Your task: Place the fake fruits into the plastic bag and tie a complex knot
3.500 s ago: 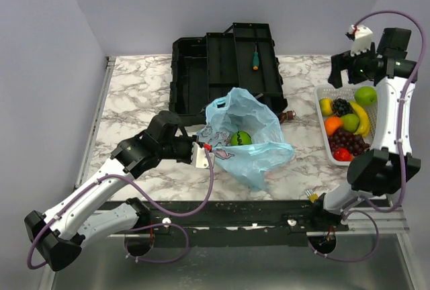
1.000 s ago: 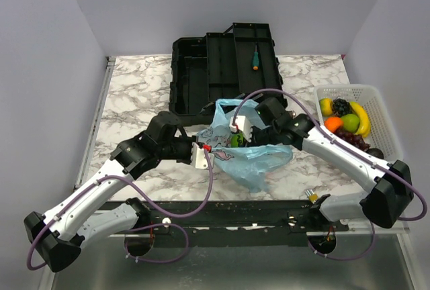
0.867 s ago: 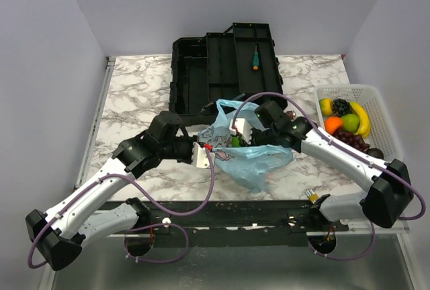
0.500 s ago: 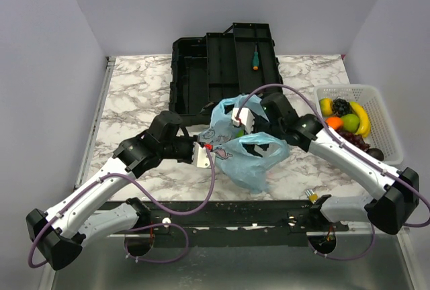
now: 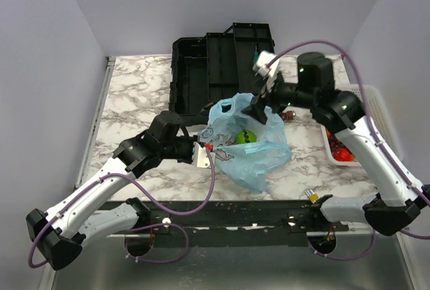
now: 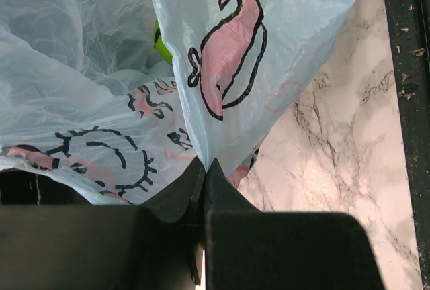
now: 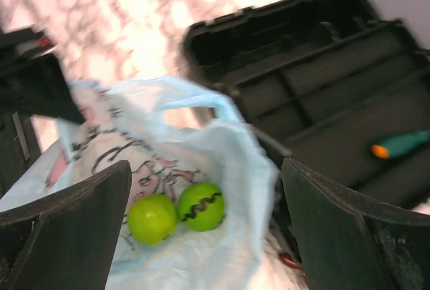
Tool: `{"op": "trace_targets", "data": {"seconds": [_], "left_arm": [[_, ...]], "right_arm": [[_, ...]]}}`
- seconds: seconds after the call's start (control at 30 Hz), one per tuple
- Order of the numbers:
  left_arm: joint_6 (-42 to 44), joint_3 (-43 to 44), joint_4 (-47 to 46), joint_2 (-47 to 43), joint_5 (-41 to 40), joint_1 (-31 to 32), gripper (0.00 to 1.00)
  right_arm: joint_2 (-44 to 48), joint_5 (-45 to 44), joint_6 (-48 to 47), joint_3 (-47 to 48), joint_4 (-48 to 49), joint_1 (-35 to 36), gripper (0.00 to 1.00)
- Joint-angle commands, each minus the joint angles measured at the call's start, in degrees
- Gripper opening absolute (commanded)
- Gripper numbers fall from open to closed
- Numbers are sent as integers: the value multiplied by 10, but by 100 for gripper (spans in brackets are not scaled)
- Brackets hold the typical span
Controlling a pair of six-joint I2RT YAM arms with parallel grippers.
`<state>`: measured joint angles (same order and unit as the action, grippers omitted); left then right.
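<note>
The marble bench [image 5: 134,95] carries the black toolbox [image 5: 201,75], lying open at the back. Just in front of it is the plastic bag [image 5: 259,159], slumped with its mouth gaping upward. At the right edge the white basket [image 5: 329,143] is mostly hidden beneath the right arm, and a red fruit [image 5: 342,154] shows at its near end. The change is in that arm: a second ago its pincer was down in the bag's mouth. Now the right pincer [image 5: 259,107] hangs above the back of the mouth, fingers wide apart and nothing between them. The left pincer [image 5: 201,151] is pressed together on the bag's near-left rim, holding the mouth up. In the right wrist view the bag holds a plain green fruit [image 7: 153,218] and, touching it, a second green fruit [image 7: 201,205] with a dark wavy mark; a few seconds ago only one lay there. So one more delivery looks done, more fruit waits in the basket, and no knot is begun. Room is tight behind, where the toolbox wall and its screwdriver [image 7: 403,143] sit close to the bag. The path rightward to the basket, over bare bench, looks open, though the bag's limp far rim could snag a finger.
</note>
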<state>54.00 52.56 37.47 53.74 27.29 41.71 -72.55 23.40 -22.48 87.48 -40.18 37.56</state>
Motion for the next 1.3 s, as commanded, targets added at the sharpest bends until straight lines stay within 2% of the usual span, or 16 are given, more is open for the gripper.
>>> {"op": "trace_targets", "data": {"seconds": [0.0, 0.2, 0.37, 0.47, 0.67, 0.83, 1.03, 1.27], "left_arm": [[2, 11, 6, -5, 9, 0, 0], [2, 2, 10, -10, 12, 1, 0], [5, 0, 9, -6, 13, 0, 0], [7, -6, 3, -7, 15, 0, 0], [7, 0, 3, -4, 18, 0, 0], [11, 2, 0, 1, 20, 0, 0], [8, -2, -5, 2, 22, 0, 0], [7, -1, -6, 2, 22, 1, 0]], "right_arm": [[-27, 17, 51, 81, -44, -115, 95], [-61, 80, -4, 111, -122, -378, 96], [-100, 69, -115, 80, -183, -546, 96], [-141, 32, -168, 66, -211, -601, 96], [-186, -76, -239, 2, -206, -645, 96], [-166, -145, -282, -116, -124, -651, 95], [-169, -184, -305, -204, -34, -651, 94], [-218, -195, -295, -215, 7, -651, 91]]}}
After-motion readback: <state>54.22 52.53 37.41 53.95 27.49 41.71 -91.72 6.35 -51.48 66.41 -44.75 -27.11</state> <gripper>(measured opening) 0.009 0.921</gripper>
